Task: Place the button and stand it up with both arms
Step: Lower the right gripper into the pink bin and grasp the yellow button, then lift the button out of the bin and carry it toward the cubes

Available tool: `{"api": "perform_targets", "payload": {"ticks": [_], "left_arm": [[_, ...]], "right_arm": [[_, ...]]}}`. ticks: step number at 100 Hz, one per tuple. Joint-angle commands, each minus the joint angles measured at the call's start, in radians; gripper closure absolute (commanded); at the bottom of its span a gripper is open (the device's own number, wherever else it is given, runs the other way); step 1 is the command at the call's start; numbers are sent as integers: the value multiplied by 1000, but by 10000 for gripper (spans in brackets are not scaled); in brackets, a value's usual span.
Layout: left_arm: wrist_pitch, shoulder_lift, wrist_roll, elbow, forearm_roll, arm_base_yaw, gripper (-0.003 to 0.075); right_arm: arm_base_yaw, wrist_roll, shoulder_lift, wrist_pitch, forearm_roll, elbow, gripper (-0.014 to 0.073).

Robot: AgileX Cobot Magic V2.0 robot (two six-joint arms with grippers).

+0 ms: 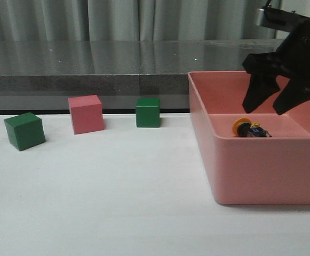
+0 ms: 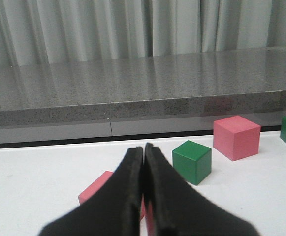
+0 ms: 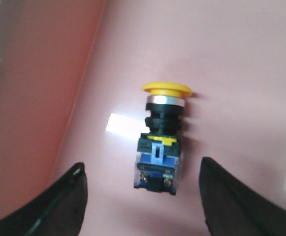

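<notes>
Yellow-capped button (image 3: 160, 142) flat on glossy pink bin (image 1: 261, 170) floor

black right arm (image 1: 299, 53), silver-grey wrist box (image 1: 275, 16)

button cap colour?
Yellow. The button lies on its side in the pink bin; the right wrist view shows the cap best.

A white bench (image 1: 117, 202) carries a green cube (image 1: 24, 130) far left, a pink cube (image 1: 86, 113), another green cube (image 1: 148, 112), and a pink bin (image 1: 261, 165) at right.
</notes>
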Motion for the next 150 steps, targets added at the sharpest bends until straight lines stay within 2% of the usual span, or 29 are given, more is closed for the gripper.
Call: {"api": "perform_targets", "payload": {"ticks": [1,36,47,56,73,80,98,112,134,150], "left_arm": [[-82,-31,-8,29,0,2,739],[-82,-31,-8,29,0,2,739],[-82,-31,-8,29,0,2,739],[-82,-31,-8,29,0,2,739],[-82,-31,-8,29,0,2,739],[-82,-31,-8,29,0,2,739],[-82,-31,-8,29,0,2,739],[-82,-31,-8,29,0,2,739],[-82,-31,-8,29,0,2,739],[-82,-31,-8,29,0,2,739]], "right_arm": [[9,-15,-17,-71,21,-33,104],[12,-24,79,-141,17,-33,104],[12,-24,93,-143,17,-33,133],[12,-24,99,-140,17,-33,229],[12,-24,97,-124,17,-33,543],[12,-24,91,-107,17,-33,617],[12,-28,12,-51,17,-49,627],[24,-47,-78,61,15,-127,627],[120,-227,-101,320,18,-360,627],[217,-356,-41,408,18,-506,627]]}}
